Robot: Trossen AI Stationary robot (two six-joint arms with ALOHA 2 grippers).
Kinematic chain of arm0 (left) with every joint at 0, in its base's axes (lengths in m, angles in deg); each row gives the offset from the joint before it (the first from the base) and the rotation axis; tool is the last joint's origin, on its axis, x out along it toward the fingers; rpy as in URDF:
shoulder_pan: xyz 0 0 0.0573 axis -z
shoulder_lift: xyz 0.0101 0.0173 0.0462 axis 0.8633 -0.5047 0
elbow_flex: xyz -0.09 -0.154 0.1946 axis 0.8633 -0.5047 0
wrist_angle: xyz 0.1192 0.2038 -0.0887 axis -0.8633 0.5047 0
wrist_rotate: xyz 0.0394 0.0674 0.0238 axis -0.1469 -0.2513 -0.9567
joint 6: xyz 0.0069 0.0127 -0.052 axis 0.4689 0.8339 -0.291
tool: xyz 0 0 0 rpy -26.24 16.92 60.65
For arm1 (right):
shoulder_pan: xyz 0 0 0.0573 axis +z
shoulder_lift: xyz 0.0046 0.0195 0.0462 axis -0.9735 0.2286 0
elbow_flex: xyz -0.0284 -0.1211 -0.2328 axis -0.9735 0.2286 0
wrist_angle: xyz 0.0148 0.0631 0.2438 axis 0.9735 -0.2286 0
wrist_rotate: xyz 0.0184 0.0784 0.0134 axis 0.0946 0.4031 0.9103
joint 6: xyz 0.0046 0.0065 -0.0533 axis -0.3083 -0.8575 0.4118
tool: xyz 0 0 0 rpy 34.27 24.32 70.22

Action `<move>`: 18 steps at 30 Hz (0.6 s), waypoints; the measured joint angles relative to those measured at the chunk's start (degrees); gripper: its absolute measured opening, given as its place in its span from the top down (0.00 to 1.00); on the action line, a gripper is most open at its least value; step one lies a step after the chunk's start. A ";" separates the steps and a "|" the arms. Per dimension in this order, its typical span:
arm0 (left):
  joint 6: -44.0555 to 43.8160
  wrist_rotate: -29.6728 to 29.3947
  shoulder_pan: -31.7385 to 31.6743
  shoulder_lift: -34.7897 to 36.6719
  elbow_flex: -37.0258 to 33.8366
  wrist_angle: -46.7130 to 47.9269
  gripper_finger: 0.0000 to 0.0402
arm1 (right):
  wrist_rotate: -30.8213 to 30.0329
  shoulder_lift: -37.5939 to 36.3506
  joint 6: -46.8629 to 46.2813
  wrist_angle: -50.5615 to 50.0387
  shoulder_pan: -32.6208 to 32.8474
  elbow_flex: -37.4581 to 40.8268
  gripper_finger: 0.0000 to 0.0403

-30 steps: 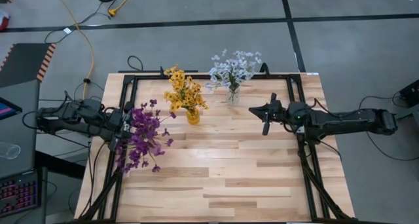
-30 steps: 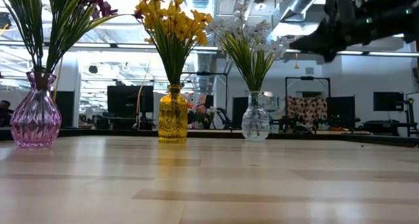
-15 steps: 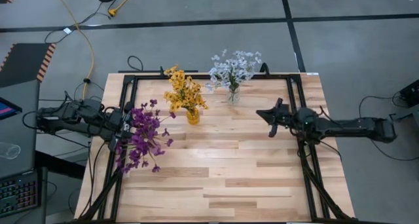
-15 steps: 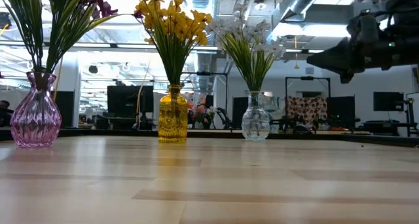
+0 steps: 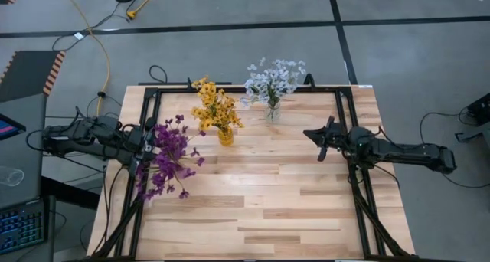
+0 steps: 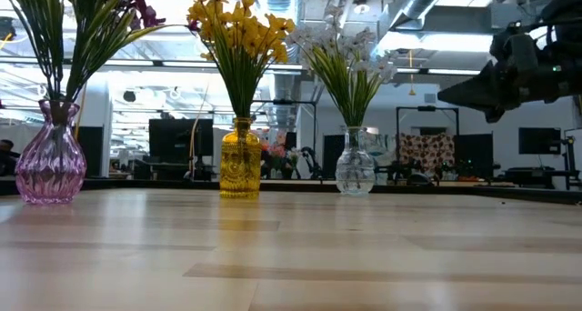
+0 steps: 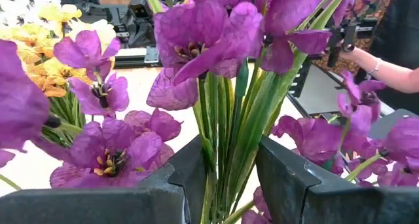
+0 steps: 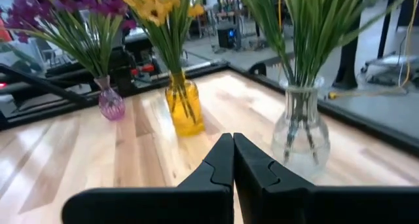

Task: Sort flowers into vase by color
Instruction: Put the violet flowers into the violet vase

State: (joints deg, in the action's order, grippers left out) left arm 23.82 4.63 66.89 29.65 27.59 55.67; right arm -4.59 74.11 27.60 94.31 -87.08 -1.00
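- On the table's [image 5: 253, 208] left side: left gripper [image 7: 226, 178] clamped around a bundle of green stems [image 7: 219, 139] belonging to the purple flowers [image 5: 168, 158], dark fingers [image 7: 288, 175] pressing on either side of the stems.
- Below that grip: stems running down into the pink vase [image 6: 50, 161], standing upright near the left edge of the wooden top; purple blossoms leaning out over the boards in the high view.
- Near the back of the table, between the other two bunches: yellow flowers [image 5: 214, 109] upright in the amber vase [image 6: 240, 161].
- Further right along the back: white flowers [image 5: 272, 82] upright in the clear glass vase [image 6: 355, 165], well apart from the amber vase.
- Over the table's right part: right gripper [image 8: 233, 155] clenched with its two fingers pressed together and nothing between them, raised above the wood, pointing toward the three vases.
- Low view: right arm [image 6: 518, 65] dark against the room behind, high at the side, clear of the tabletop.
- Beyond the purple blooms in the left wrist view: a person's forearm [image 7: 386, 70] with a bracelet.
- On the floor past the table: yellow cable [image 5: 96, 40] curling toward the back left corner.
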 joint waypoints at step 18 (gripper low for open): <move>-0.09 -0.04 -0.02 0.01 0.00 0.04 0.72 | 0.03 0.13 -1.14 -3.64 0.14 0.07 0.92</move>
State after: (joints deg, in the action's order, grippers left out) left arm 23.73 4.58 66.87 29.66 27.59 55.71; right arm -4.57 74.24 26.46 90.67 -86.94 -0.93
